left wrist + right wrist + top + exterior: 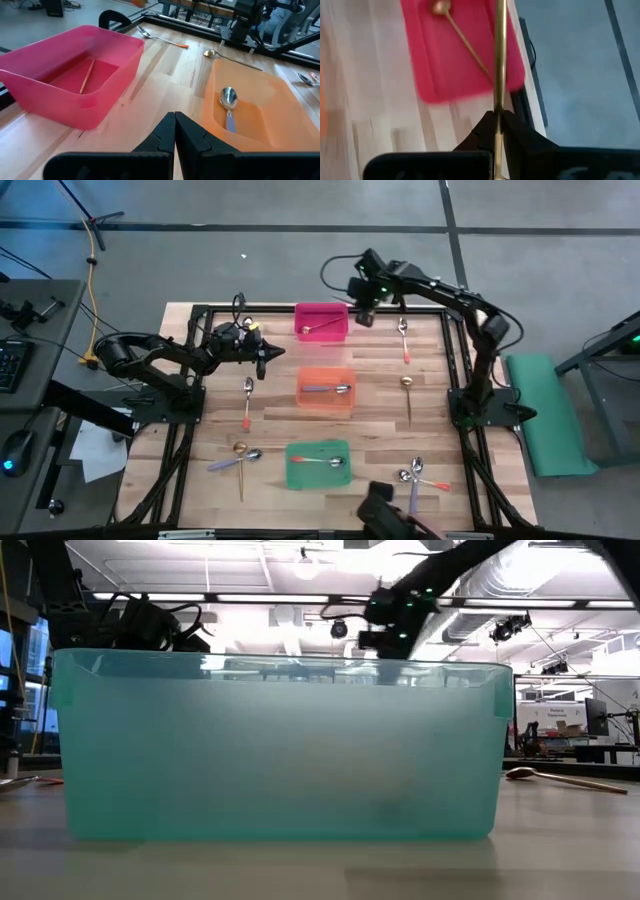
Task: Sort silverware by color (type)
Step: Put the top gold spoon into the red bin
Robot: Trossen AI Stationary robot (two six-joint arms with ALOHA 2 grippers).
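My right gripper [362,315] is high over the right end of the pink bin [321,320] and shut on a gold spoon [499,55]. Another gold spoon [460,35] lies in that bin. My left gripper [175,125] is shut and empty, hovering to the left of the pink bin and the orange bin [326,388]. The orange bin holds a purple-handled spoon [228,102]. The green bin [318,464] holds an orange-red-handled spoon [325,462]. Loose spoons lie flat on the table: red-handled ones [247,400] [404,340], a gold one [408,395], a crossed pair [240,462] and several more [418,474]. My right gripper pinches the gold spoon's thin handle [498,112] between its two fingers. The handle runs along the fingers and sticks out well past their tips. The spoon is lifted clear over the pink bin's edge; its bowl does not show.
The three bins stand in a row down the table's middle. A black frame [455,370] borders the wooden top. In the low view the green bin [280,740] fills the front, with a gold spoon [560,777] on the table beside it.
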